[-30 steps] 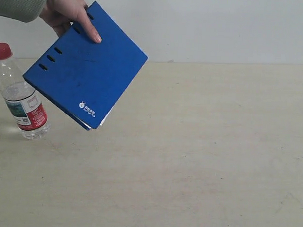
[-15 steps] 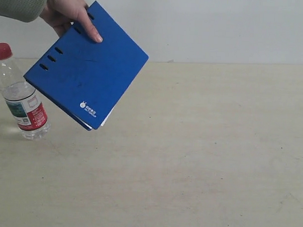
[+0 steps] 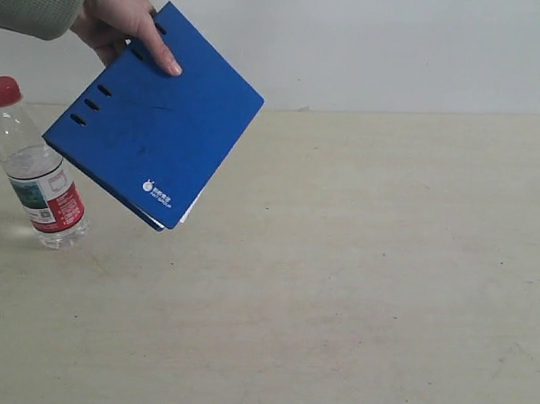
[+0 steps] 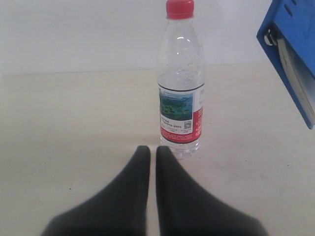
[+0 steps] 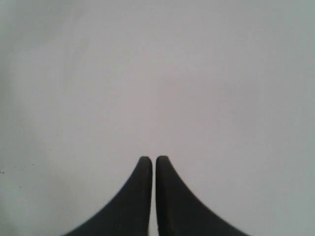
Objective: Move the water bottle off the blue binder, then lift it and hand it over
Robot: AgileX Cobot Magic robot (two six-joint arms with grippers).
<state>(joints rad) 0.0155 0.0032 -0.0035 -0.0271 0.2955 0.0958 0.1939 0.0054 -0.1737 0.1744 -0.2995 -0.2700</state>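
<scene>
Bearing an illegible white logo point(image 3: 158, 193): blue binder point(image 3: 153, 118).

I'm over what reads as a lab test bench: one plain, scuffed beige table point(image 3: 364, 294) running straight to a blank white wall point(image 3: 400, 47). A sleeved hand point(image 3: 117, 19) holds the blue binder point(image 3: 158, 118) tilted in the air beside the water bottle point(image 3: 40, 172) (desk-drawer sort of things), which stands on the table.
</scene>
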